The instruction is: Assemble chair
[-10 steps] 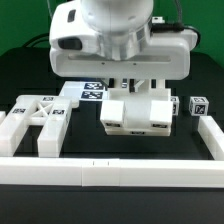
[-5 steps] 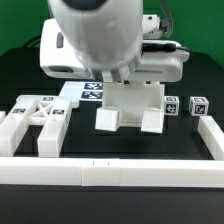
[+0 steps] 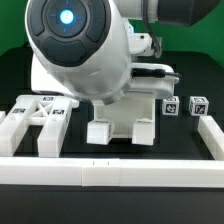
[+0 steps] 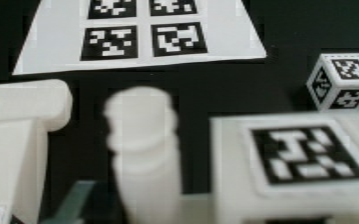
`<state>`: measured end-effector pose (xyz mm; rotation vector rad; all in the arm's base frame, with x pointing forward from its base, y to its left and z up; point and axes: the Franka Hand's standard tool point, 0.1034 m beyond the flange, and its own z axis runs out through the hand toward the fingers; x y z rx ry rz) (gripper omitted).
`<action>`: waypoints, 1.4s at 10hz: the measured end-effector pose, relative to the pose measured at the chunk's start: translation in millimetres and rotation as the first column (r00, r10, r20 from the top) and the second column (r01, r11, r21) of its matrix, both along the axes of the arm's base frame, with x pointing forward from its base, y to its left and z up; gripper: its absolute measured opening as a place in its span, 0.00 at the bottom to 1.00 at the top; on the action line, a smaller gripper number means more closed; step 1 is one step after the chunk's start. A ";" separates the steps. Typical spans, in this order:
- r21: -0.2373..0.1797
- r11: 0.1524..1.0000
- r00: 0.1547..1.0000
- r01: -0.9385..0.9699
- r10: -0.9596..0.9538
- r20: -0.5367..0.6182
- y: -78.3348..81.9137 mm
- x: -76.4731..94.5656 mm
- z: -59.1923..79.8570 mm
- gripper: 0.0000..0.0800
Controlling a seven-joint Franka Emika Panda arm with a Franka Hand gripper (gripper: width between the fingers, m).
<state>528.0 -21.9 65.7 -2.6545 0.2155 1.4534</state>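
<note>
Arm swung forward, hiding chair top; claw partly open, cannot tell its hold.

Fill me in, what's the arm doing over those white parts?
The Panda arm leans low over a white chair piece mid-table; whether it is gripped can't be told. The wrist view shows a rounded white peg beside a tagged block. More frame parts lie untouched at the exterior view's left.
</note>
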 end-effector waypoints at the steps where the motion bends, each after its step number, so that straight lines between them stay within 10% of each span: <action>1: -0.002 1.000 1.000 0.002 -0.002 -0.002 -1.2 0.0 -1.7 0.63; 3: -0.010 1.000 1.000 0.014 -0.014 0.005 -8.2 4.8 -4.1 0.80; 10: -0.021 0.999 0.999 0.039 -0.038 0.025 -24.9 14.4 -2.6 0.81; 14: -0.110 0.991 0.926 0.076 -0.029 0.377 -11.4 34.9 2.7 0.81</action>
